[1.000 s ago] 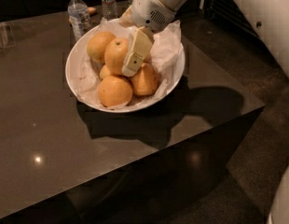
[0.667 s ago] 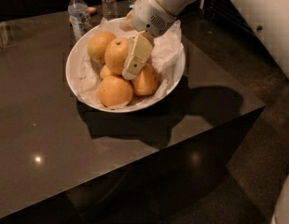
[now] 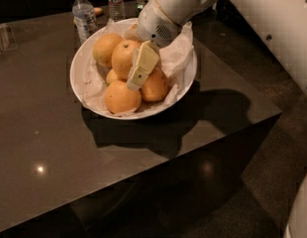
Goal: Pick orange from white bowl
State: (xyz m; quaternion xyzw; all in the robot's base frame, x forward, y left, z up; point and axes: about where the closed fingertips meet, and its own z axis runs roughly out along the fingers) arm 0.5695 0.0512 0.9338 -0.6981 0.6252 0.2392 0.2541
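Gripper (image 3: 136, 81) down in white bowl (image 3: 80, 71), just right of orange (image 3: 124, 58) w/ stem dimple; it's still wide open. Water bottle (image 3: 84, 15) behind bowl, label unreadable.

Dim; overhead light, gripper (image 3: 137, 79) over white bowl (image 3: 77, 76) throws shadow; glare spots on table (image 3: 49, 138).

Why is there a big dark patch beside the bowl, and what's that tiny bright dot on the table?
In the camera view, the dark patch is shadow cast by the bowl and the arm, whose gripper sits among the oranges; the dot is a light's reflection on the glossy table.
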